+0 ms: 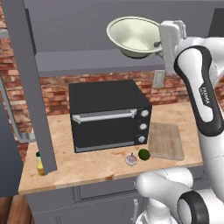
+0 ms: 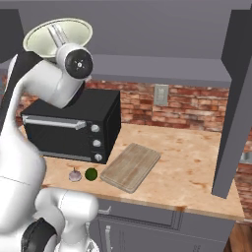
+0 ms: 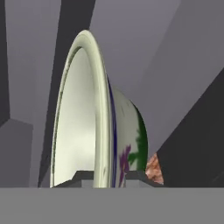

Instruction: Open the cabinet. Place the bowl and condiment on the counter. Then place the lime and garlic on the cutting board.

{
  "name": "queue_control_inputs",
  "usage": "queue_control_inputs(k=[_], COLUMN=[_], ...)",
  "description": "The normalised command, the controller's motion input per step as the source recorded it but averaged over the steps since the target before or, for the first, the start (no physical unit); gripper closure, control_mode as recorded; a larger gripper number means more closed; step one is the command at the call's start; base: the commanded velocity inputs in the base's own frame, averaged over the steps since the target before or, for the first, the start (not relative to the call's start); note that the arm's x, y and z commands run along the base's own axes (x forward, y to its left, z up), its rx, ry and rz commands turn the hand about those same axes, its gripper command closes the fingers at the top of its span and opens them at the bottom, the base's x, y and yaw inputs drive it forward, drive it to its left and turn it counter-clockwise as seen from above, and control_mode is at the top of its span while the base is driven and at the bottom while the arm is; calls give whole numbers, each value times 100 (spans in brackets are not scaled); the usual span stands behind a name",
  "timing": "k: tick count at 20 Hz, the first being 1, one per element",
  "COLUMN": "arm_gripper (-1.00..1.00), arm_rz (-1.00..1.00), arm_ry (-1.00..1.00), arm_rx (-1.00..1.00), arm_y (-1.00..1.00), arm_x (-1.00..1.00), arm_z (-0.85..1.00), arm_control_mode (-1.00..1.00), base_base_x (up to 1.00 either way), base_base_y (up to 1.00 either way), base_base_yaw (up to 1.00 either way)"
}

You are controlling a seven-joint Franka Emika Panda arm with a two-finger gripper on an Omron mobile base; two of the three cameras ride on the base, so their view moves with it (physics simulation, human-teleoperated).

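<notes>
1. I had the gripper (image 3: 101, 177) up in the open cabinet (image 1: 87, 30), well above the oven (image 1: 109, 114), with the jaws clamped on the rim of the bowl (image 1: 133, 36).
2. In the hand view one finger sat inside the rim and the other outside, so the bowl stood edge-on there.
3. From the left base view the bowl was tilted, its cream inside facing the camera, above the shelf and higher than the oven's right half.
4. The cabinet doors stood open; one door edge hung down left of the oven, the other far to its right.
5. The bottle (image 1: 40, 164) stood upright on the table (image 1: 175, 113), left of the oven near the front edge, partly hidden by the left door.
6. The garlic (image 1: 131, 159) and lime (image 1: 144, 154) lay on the table just in front of the oven's right corner, side by side, garlic on the left.
7. The board (image 1: 166, 141) lay flat right of the oven, bare; the lime was near its front left corner, not on it.
</notes>
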Motion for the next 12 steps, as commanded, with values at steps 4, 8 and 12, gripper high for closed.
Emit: queue_control_inputs(k=[4,8,12], arm_gripper=[100,100,100], arm_rz=[7,17,24], arm_ry=[3,16,18], arm_rx=[0,0,0], arm_y=[3,15,12], arm_x=[-89,-70,-36], arm_z=[13,0,-2], arm_control_mode=[-100,-100,-100], base_base_x=[0,0,0], base_base_y=[0,0,0], base_base_yaw=[0,0,0])
